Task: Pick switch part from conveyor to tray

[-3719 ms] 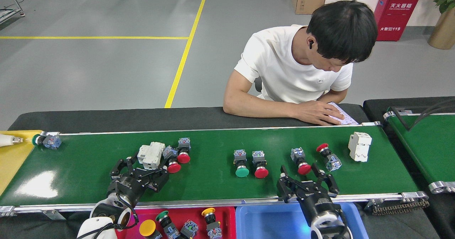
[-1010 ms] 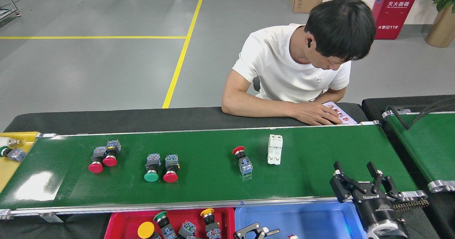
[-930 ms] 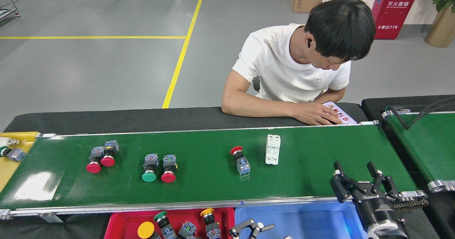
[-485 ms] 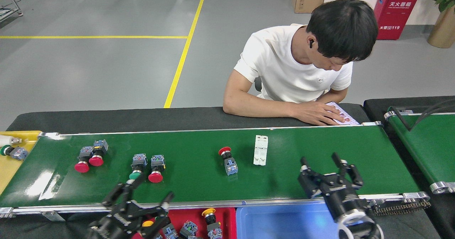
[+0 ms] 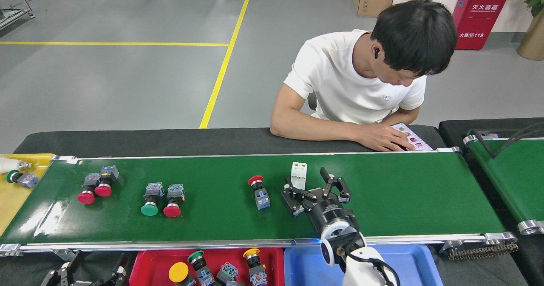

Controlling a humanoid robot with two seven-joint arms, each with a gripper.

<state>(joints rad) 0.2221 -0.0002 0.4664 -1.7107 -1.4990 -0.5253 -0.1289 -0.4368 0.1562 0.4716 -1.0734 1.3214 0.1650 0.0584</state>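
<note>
Your right gripper is out over the conveyor, fingers spread wide, holding nothing. It sits right at the white breaker-style part; the left finger overlaps the part's near end, so contact or just above, can't tell which. Looks like the approach/pre-grasp step.

Nearest switch part is the red-capped switch, just beside the gripper at its 9 o'clock, lying on its side, cap toward 11. Further toward 9: a green/red pair, then two red ones near the belt's end.

Your left gripper is low at the frame's 7 o'clock, off the belt, dark and partly cut off. It's wide open.

The red tray sits at the gripper's 7 o'clock, below the near rail, already holding several switches.

Next move, my read: settle which part you want. If the switch, shift toward 9, straddle the body, close, then carry back over the rail.
</note>
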